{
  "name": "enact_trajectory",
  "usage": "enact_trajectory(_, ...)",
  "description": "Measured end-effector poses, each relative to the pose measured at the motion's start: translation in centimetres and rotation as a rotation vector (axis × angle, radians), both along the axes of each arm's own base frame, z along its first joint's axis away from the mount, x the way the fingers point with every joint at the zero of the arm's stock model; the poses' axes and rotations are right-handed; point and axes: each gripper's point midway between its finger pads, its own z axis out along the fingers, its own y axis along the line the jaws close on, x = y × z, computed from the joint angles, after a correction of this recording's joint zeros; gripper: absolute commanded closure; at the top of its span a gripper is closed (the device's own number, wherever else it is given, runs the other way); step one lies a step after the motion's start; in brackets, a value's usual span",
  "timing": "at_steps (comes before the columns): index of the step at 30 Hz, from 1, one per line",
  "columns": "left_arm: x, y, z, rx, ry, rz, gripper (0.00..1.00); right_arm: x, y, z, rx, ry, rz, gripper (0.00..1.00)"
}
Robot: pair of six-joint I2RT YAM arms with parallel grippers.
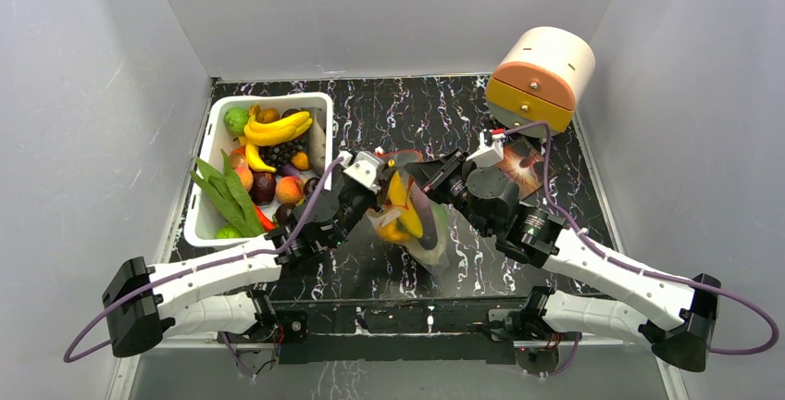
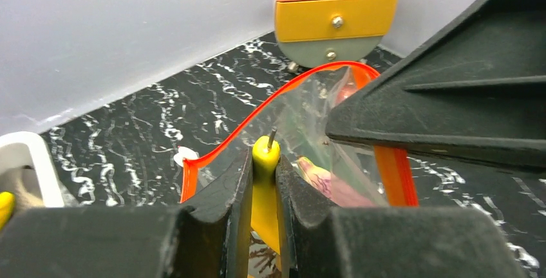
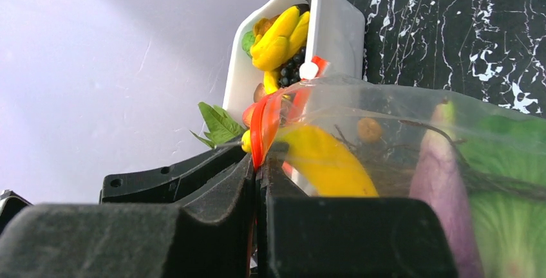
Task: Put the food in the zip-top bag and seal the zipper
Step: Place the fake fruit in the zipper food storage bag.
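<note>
My left gripper (image 2: 264, 162) is nearly closed on a banana (image 2: 265, 194). The two fingers (image 2: 219, 220) pinch it from both sides, and its stem end pokes up between their tips. In the left wrist view the zipper (image 2: 257, 114) arcs across the middle of the frame just behind that banana, so the fruit sits at the gaping mouth of the bag (image 2: 309, 120).

My right gripper (image 3: 259, 162) is fully closed on the zipper, with the red-orange strip pressed flat between its jaws at one end of the mouth. In the right wrist view the bag fills the right half of the frame. Through the plastic I see the banana just beside this gripper, then a purple piece (image 3: 438, 181) and a green piece (image 3: 508, 213) further right.

From above, the bag is at the centre of the dark marbled desk (image 1: 370, 113), mouth toward the top of the frame and closed end toward the bottom. Both grippers meet at the mouth, the left from the left side and the right from the upper right. Both arms reach up from the bottom corners of the frame, forearms slanting inward and wrists turned toward each other.

More food (image 1: 278, 130) lies in the white tub (image 1: 268, 98) at the upper left, apart from the bag.
</note>
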Motion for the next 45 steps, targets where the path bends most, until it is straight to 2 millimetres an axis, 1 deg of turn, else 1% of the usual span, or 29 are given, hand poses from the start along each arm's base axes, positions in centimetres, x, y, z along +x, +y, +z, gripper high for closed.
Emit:
enact_trajectory(3, -0.8, 0.1, 0.4, -0.056, 0.032, -0.029, 1.0, 0.0, 0.1, 0.3, 0.005, -0.011, 0.003, 1.0)
enact_trajectory(6, -1.6, -0.2, 1.2, -0.12, 0.06, -0.071, 1.0, 0.0, 0.2, 0.7, 0.013, -0.027, 0.01, 1.0)
enact_trajectory(8, -2.0, -0.5, 1.3, -0.147, 0.076, -0.095, 1.0, -0.1, 0.4, 1.0, 0.016, -0.035, 0.019, 1.0)
enact_trajectory(10, -2.2, -0.7, 0.9, -0.161, 0.099, -0.108, 1.0, -0.2, 0.6, 1.0, 0.015, -0.038, 0.035, 1.0)
enact_trajectory(14, -2.3, -1.0, -0.5, -0.166, 0.171, -0.103, 1.0, -0.8, 1.5, 1.1, -0.011, -0.068, 0.102, 1.0)
enact_trajectory(16, -2.4, -1.4, -1.2, -0.157, 0.209, -0.113, 1.0, -1.1, 1.8, 0.9, -0.035, -0.083, 0.133, 1.0)
enact_trajectory(20, -2.7, -2.0, -1.9, -0.152, 0.276, -0.125, 0.98, -1.4, 1.9, 0.8, -0.081, -0.118, 0.164, 1.0)
enact_trajectory(24, -3.0, -2.3, -2.3, -0.152, 0.332, -0.127, 0.94, -1.8, 1.7, 1.2, -0.098, -0.15, 0.183, 1.0)
enact_trajectory(27, -3.1, -2.6, -2.6, -0.151, 0.361, -0.13, 0.88, -2.1, 1.7, 1.4, -0.11, -0.171, 0.205, 1.0)
enact_trajectory(31, -3.2, -3.0, -3.1, -0.122, 0.404, -0.131, 0.69, -2.5, 1.8, 0.8, -0.128, -0.179, 0.231, 1.0)
enact_trajectory(35, -3.3, -3.1, -3.6, -0.064, 0.447, -0.118, 0.58, -2.6, 1.3, 0.4, -0.137, -0.182, 0.227, 1.0)
enact_trajectory(39, -3.4, -3.0, -2.7, -0.051, 0.459, -0.117, 0.52, -2.6, 0.4, 0.5, -0.15, -0.192, 0.202, 1.0)
enact_trajectory(42, -3.5, -3.2, -2.3, -0.061, 0.462, -0.125, 0.49, -2.5, -0.5, 0.0, -0.179, -0.181, 0.174, 1.0)
enact_trajectory(45, -3.7, -3.2, -2.3, -0.059, 0.476, -0.13, 0.45, -2.3, -1.3, -0.6, -0.212, -0.166, 0.148, 1.0)
